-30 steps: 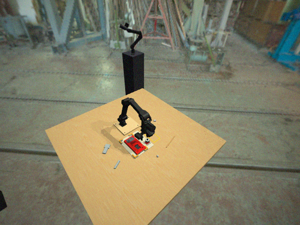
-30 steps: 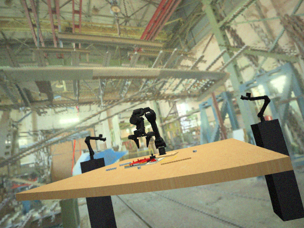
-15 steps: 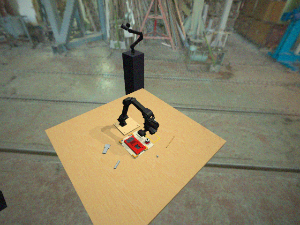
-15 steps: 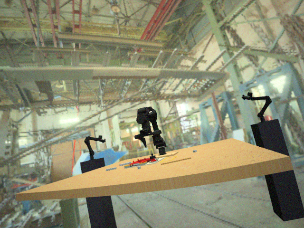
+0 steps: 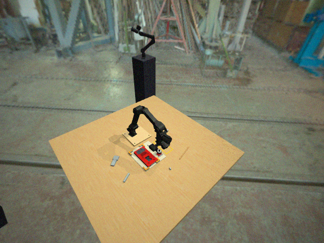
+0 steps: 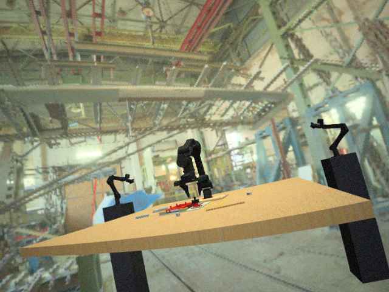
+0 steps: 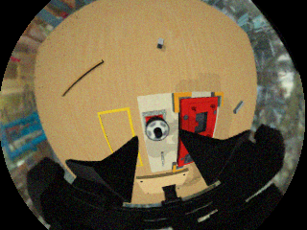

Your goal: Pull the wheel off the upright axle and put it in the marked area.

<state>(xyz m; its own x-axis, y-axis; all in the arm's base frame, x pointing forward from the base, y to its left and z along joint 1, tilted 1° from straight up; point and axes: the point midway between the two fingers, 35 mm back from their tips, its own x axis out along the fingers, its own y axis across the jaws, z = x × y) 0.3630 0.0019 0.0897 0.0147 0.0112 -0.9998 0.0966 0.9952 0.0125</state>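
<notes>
The wheel (image 5: 159,151) (image 6: 194,200) (image 7: 151,130) is a small grey and black disc on the upright axle, whose dark top (image 7: 158,133) shows at its middle. It sits over a small red base (image 7: 154,117) on a white board (image 7: 147,103). My gripper (image 6: 194,195) (image 7: 158,135) is open and points down above the wheel, with a fingertip to each side of it in the wrist view and nothing between the fingers. The marked area (image 5: 169,151) (image 7: 113,111) is a yellow outline on the table beside the board, with no wheel in it.
A red panel (image 5: 143,154) (image 7: 192,107) lies on the board beside the wheel, between orange corner pieces. A thin brown strip (image 5: 184,153) (image 7: 82,77), a small grey block (image 5: 170,168) (image 7: 160,43) and grey pieces (image 5: 126,177) (image 5: 114,160) lie on the table.
</notes>
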